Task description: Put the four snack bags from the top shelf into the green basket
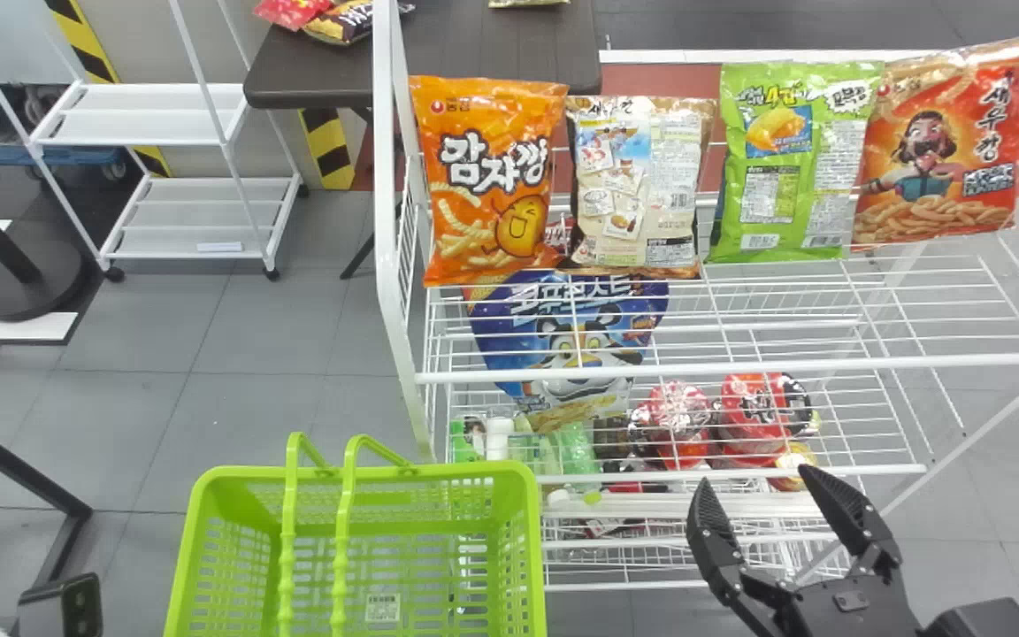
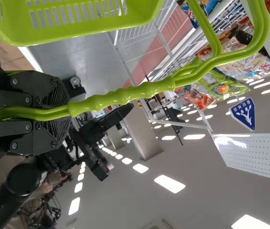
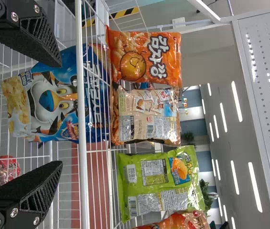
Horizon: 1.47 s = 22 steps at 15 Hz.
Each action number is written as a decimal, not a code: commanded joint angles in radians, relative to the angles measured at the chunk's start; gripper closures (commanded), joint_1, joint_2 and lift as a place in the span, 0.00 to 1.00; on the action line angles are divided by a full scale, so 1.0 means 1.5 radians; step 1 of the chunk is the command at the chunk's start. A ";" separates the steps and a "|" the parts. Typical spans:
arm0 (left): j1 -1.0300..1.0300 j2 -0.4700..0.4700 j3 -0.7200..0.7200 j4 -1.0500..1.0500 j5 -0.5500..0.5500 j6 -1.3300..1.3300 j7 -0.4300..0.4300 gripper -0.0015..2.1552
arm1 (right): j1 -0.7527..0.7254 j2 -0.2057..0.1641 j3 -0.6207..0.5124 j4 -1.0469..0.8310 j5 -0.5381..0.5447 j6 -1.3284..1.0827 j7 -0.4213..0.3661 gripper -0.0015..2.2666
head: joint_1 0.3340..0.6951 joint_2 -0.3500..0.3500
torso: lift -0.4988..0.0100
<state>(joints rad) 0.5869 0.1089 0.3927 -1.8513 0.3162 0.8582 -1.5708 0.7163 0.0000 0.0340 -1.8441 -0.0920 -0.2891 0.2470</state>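
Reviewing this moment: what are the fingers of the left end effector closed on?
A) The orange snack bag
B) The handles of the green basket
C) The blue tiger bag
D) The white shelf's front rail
B: in the left wrist view, the left end effector has its fingers pressed around the handles of the green basket.

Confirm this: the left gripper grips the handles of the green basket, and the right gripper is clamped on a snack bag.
Wrong about the right gripper: the head view shows it open, with nothing between its fingers. The left gripper does grip the handles of the green basket.
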 commanded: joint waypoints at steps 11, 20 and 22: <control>-0.004 0.000 -0.003 0.008 -0.001 -0.006 -0.007 0.99 | -0.008 0.001 0.003 0.001 0.000 0.004 0.000 0.04 | 1.00 0.56 | 0.98; 0.001 0.005 -0.005 0.001 -0.002 -0.006 -0.007 0.99 | -0.203 0.001 0.083 -0.053 0.008 0.248 -0.054 0.04 | 1.00 0.67 | 0.98; 0.000 0.008 -0.008 0.001 -0.001 -0.006 -0.007 0.99 | -0.286 0.001 0.111 -0.012 0.013 0.276 -0.087 0.04 | 1.00 0.69 | 0.98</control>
<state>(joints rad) 0.5878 0.1180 0.3845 -1.8500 0.3140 0.8492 -1.5708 0.3722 0.0000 0.1708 -1.9026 -0.0788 0.0944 0.1340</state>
